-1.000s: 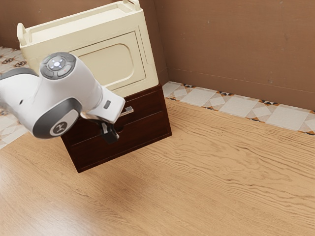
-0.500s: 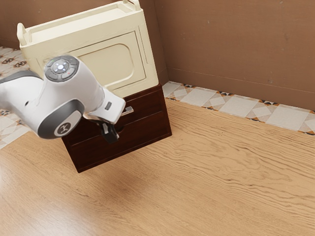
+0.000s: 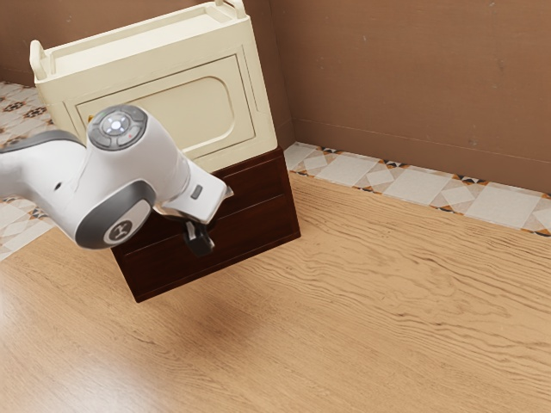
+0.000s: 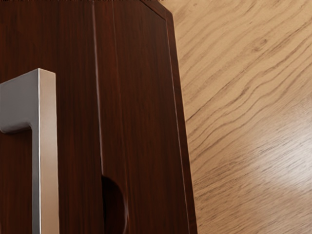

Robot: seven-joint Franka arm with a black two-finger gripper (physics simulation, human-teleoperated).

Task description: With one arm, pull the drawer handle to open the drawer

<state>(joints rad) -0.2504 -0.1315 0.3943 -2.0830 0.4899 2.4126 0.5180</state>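
In the exterior view, the dark cabinet (image 3: 271,215) stands on the wooden floor (image 3: 387,292), with a cream cabinet (image 3: 228,86) resting on top of it. The white arm (image 3: 129,163) reaches in from the exterior view's left, its hand crossing in front of the dark cabinet's upper section. The black gripper (image 3: 200,241) is over the dark cabinet's front, near its lower panel; I cannot tell whether it is spread or closed. A band of patterned tiles (image 3: 413,187) runs behind the dark cabinet and off toward the exterior view's right, at the foot of the brown wall (image 3: 413,77). In the wrist view, the metal handle (image 4: 48,146) is on the dark cabinet's upper drawer front (image 4: 75,161). Its long flat bar stands out from that front, with a bent end leading back toward the wood. A thin pale seam separates the drawer front from the dark cabinet's lower panel, where a dark rounded notch (image 4: 114,204) sits beside the seam. Past the dark cabinet's outer edge lies the grained floor, with a bright sheen on part of it.
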